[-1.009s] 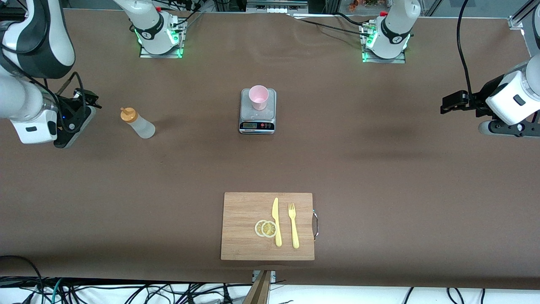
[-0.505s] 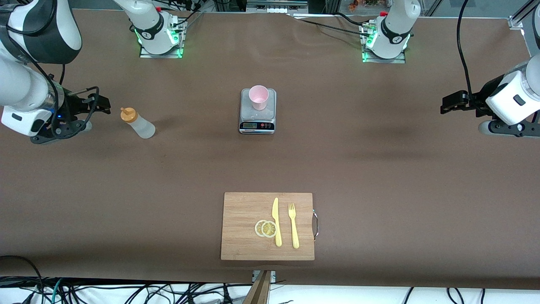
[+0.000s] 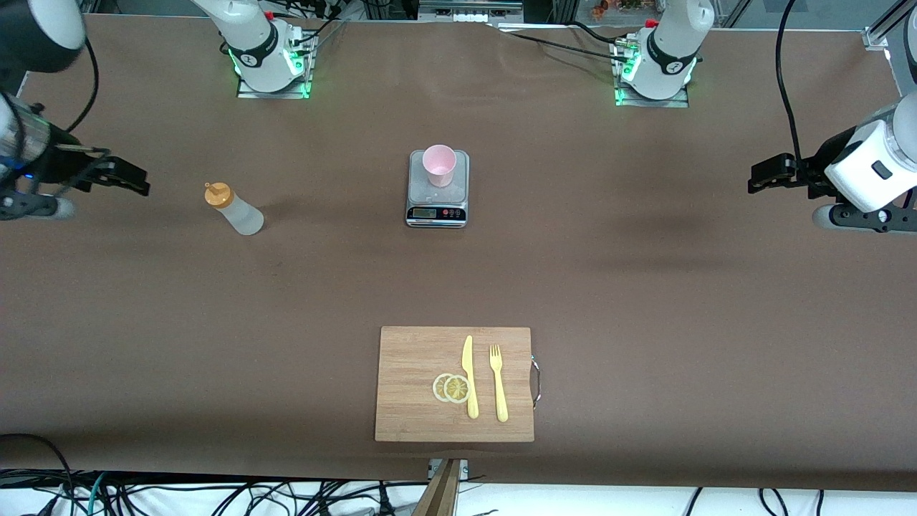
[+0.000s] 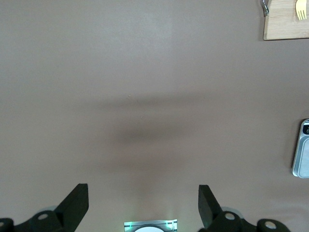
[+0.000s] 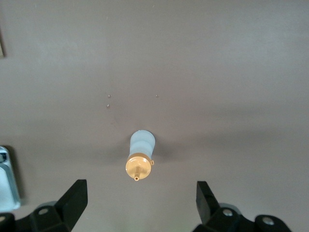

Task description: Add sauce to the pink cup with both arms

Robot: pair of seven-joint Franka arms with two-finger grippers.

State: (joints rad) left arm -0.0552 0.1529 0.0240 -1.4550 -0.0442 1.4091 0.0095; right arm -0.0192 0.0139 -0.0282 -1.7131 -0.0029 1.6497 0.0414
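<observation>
Front view shows a wide brown matte table (image 3: 645, 301) with two white jointed arms based along its top edge. At the right arm's end of the table, the right gripper (image 3: 132, 180) is black with trailing cables and hangs high, pointing toward the sauce (image 3: 233, 208), near it but apart from it. This small translucent whitish squeeze bottle with an orange nozzle cap stands upright on the bare table. At the left arm's end, the left gripper (image 3: 761, 175) juts sideways from a white wrist and hangs over bare table, well apart from everything. Midway between the arms sits a small silver kitchen scale (image 3: 438, 190) with a dark display strip, and the pink cup (image 3: 439, 165), a pale pink translucent tumbler with a round open rim, stands on its platform. Nearer to the front camera lies a rectangular wooden cutting board (image 3: 408, 387) with a metal loop handle; on it rest two round lemon slices (image 3: 452, 388), a pale yellow plastic knife (image 3: 469, 376) and a matching fork (image 3: 498, 383), side by side. Left wrist view looks down between two black fingers (image 4: 77, 203) spread wide with nothing between them, over smooth brown surface crossed by soft shadows. Right wrist view shows its black fingers (image 5: 75, 195) likewise spread wide, with the bottle seen from above, its orange cap facing the camera, not touched.
</observation>
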